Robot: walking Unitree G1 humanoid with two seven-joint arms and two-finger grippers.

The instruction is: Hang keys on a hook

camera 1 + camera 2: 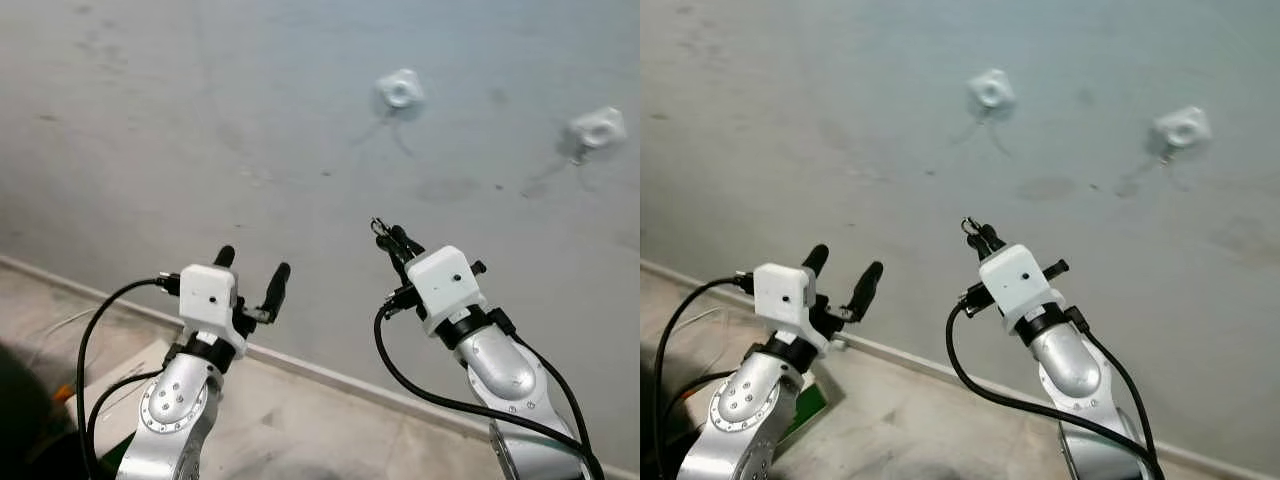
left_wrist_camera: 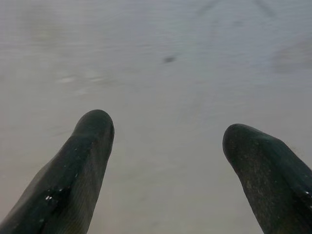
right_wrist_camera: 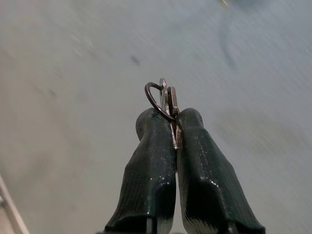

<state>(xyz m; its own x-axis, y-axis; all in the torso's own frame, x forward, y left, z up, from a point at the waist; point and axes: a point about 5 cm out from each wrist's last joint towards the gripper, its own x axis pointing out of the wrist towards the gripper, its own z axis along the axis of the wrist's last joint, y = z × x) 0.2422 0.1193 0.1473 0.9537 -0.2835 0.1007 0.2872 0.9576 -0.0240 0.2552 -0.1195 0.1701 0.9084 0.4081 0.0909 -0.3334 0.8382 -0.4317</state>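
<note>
Right gripper pinched tight on keys, ring poking past the tips. Nearest hook on wall above it, well apart. Left gripper spread wide, empty.

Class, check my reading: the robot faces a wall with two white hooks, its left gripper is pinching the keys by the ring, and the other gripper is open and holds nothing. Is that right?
Not quite: the right gripper pinches the keys, as the right wrist view shows. The left gripper is the open one that holds nothing. The rest stands: two white hooks sit on the wall ahead.
</note>
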